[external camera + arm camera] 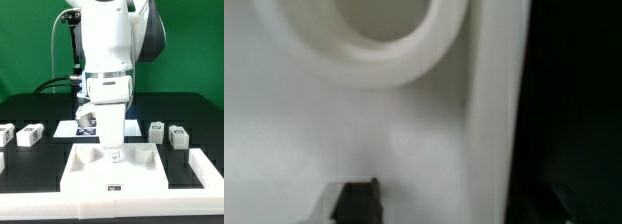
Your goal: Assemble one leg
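The pincer (113,149) sits low at the white panel (85,172), about half open, whether closing impossible to tell.

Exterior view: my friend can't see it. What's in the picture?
A white robot arm points its pincer down at the far edge of a big white panel on a black table. Small white legs sit on both sides.

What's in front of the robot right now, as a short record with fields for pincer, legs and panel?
pincer: lowered over the large white panel, about half open, closing or not unclear
left leg pair: loose on the black table, exterior view's left
right leg pair: loose, exterior view's right
round socket: in the panel, close-up in wrist view
marker board: behind the arm
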Tool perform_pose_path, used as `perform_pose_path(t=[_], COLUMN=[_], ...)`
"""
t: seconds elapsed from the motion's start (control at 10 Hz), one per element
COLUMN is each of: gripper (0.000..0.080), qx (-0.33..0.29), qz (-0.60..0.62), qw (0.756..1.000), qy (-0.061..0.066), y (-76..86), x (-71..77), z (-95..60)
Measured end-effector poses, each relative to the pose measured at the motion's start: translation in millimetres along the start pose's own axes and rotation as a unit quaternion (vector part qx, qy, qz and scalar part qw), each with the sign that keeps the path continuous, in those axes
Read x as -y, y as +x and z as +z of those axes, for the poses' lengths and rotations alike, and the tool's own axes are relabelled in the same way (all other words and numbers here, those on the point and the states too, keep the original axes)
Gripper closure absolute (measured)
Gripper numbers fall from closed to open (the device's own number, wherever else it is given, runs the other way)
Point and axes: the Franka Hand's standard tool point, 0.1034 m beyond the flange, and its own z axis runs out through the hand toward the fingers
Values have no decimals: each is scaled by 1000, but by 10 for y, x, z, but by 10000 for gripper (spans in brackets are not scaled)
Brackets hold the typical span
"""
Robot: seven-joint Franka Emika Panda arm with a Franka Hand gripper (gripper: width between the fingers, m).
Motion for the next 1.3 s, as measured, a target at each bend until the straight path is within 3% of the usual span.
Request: perform_pose_path(t=[0.1, 0.2, 0.9, 1.2, 1.3], gripper=[559, 736, 749, 749, 749], qx=[0, 0, 0, 5, 7], qz=[0, 0, 0, -43, -50], qw=[1000, 1000, 1000, 999, 999], qy=[0, 1, 1, 8, 17], y=[0, -1, 24, 442, 539], x=[1, 6, 3, -90, -79], z=[1, 3, 4, -5, 18])
